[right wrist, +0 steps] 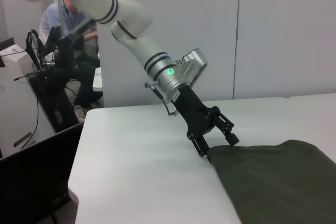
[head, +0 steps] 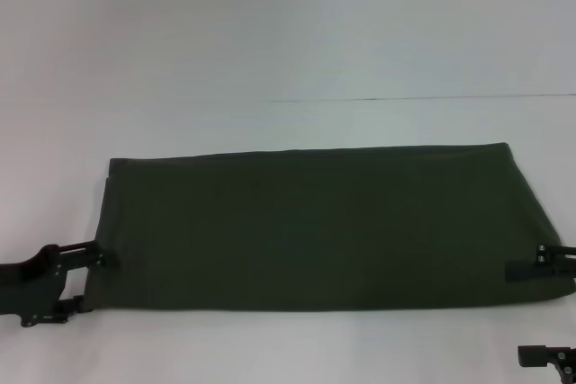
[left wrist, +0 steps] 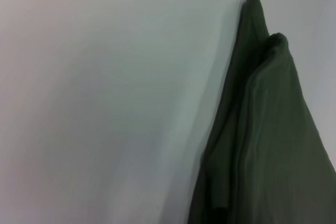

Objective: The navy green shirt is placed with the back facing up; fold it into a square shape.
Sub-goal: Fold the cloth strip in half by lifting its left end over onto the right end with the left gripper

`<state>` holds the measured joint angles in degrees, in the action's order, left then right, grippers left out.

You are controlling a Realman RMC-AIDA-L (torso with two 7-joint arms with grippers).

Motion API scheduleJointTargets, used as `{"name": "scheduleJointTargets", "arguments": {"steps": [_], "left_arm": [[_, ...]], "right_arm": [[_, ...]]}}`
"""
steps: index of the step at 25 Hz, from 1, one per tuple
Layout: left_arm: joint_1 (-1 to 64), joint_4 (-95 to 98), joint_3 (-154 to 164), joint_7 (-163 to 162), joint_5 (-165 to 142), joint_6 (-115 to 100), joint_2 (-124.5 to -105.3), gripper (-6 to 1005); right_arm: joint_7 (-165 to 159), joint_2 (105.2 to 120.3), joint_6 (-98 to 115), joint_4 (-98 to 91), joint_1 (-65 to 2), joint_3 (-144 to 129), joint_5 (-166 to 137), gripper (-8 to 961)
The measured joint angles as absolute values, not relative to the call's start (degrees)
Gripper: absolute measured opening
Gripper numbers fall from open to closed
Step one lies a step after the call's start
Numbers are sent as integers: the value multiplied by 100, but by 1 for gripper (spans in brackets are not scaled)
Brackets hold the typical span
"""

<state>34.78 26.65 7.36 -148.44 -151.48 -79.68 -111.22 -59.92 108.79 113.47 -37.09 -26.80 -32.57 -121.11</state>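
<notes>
— Olive knit, that navy green shirt [head: 315,227]: where does it lie for you now?

— You have it flat on the white table [head: 270,42], already folded into a long band that runs from your left to your right. No sleeves or neckline show in the head view, so I judge the lengthwise folds are done and the band is not yet a square.

— And your two grippers?

— Your left gripper [head: 94,278] is at the band's left end, its fingers spread either side of the near corner. The right wrist view shows one finger low against the cloth edge and the other raised above it, so it brackets the corner without pinching it. Your right gripper [head: 540,312] sits at the right end, jaws wide apart, the upper finger over the cloth edge and the lower finger off the cloth, near the table's front.

— So what does the next move call for?

— By my reckoning, you close on a corner and carry one end over to the other. Catch every layer: the left wrist view shows the end bunched into stacked ridges that could slip apart.

— Anything in your way?

— Nothing on the table. Beyond its far left end you have a seated person [right wrist: 65,22] and equipment [right wrist: 47,87], well apart from the shirt.
</notes>
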Motion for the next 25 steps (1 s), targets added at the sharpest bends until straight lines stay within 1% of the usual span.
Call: {"name": "scheduleJointTargets", "arguments": {"steps": [25], "left_arm": [[3792, 2338, 746, -14887, -15090, -7644, -11189, 873]], "right_arm": [[-6063, 10861, 11347, -3709, -2721, -3268, -12111, 915]]}}
